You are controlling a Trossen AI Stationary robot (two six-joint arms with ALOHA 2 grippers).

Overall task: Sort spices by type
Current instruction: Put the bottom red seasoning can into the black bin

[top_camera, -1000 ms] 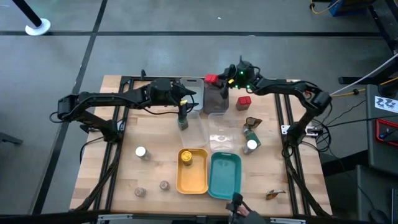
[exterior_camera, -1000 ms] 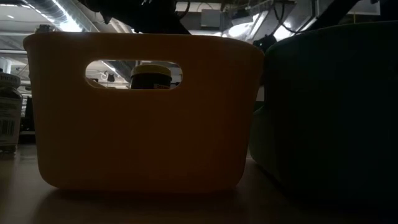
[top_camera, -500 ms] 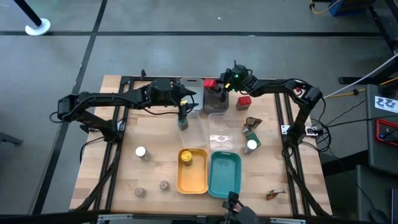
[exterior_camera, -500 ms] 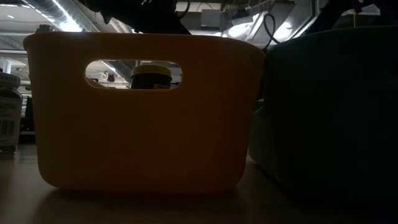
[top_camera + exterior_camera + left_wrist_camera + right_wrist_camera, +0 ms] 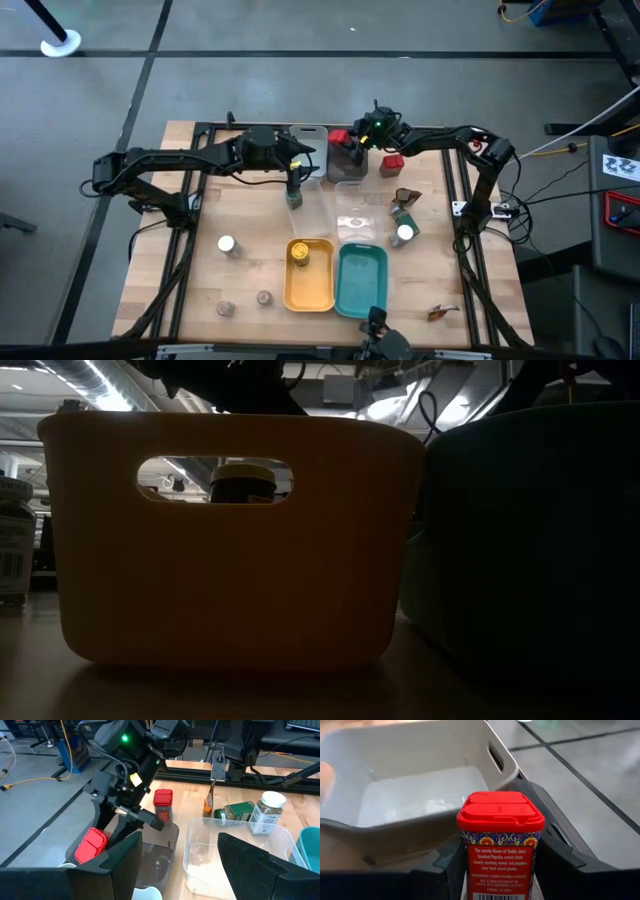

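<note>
My right gripper [image 5: 343,136] is shut on a red-lidded paprika tin [image 5: 500,845] at the far left corner of the dark grey bin [image 5: 346,166]. In the left wrist view the tin [image 5: 91,845] sits tilted in that bin's mouth [image 5: 150,855]. A second red tin [image 5: 162,805] stands on the table beyond the bin. My left gripper [image 5: 180,870] hangs open above the near end of the light grey tray and the far end of the clear tray [image 5: 352,212], with nothing between its fingers. A jar [image 5: 293,197] shows under it by the clear tray's left wall. My right gripper pinches the tin's two side walls [image 5: 470,855] just under the red lid, one finger on each side. The fingers [image 5: 125,820] slant down from the table's right. The tin's lower part is inside the grey bin, its lid near rim height; its bottom is hidden.
A light grey tray [image 5: 306,136] lies left of the grey bin. The yellow tray [image 5: 318,285] holds a yellow-lidded jar [image 5: 299,253], with the teal tray [image 5: 362,280] beside it. White-lidded jars [image 5: 227,244] [image 5: 404,235], a green jar [image 5: 405,213] and small brown jars [image 5: 265,298] dot the table.
My right gripper has gone down and slightly toward the table's left with the red tin, bringing it into the grey bin's mouth. Most of the move fell in the first half second.
</note>
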